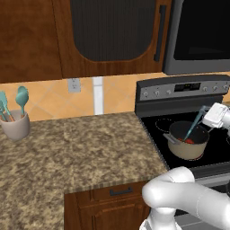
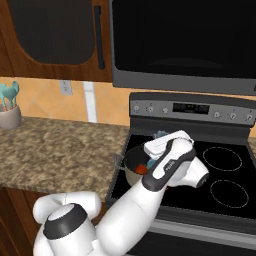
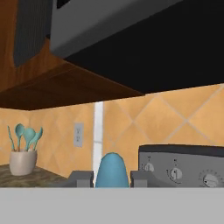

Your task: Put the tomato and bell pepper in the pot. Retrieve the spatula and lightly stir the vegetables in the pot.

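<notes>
My hand point(image 3: 112, 175) grips the spatula point(image 1: 194, 127), its head inside the pot point(image 1: 188, 143). My arm hides most of the pot in the right base view. Stove display text is unreadable.

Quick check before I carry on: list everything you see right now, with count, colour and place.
pot: one, cream, on the stove's front left burner
red vegetable: at least one, inside the pot
spatula: one, light blue, head down in the pot
stove: one, black top, right of the counter
counter: one, brown speckled
utensil cup: one, cream, far left on the counter
spoons: teal, in the cup
microwave: one, dark, above the stove
pincer: one, shut on the spatula
</notes>
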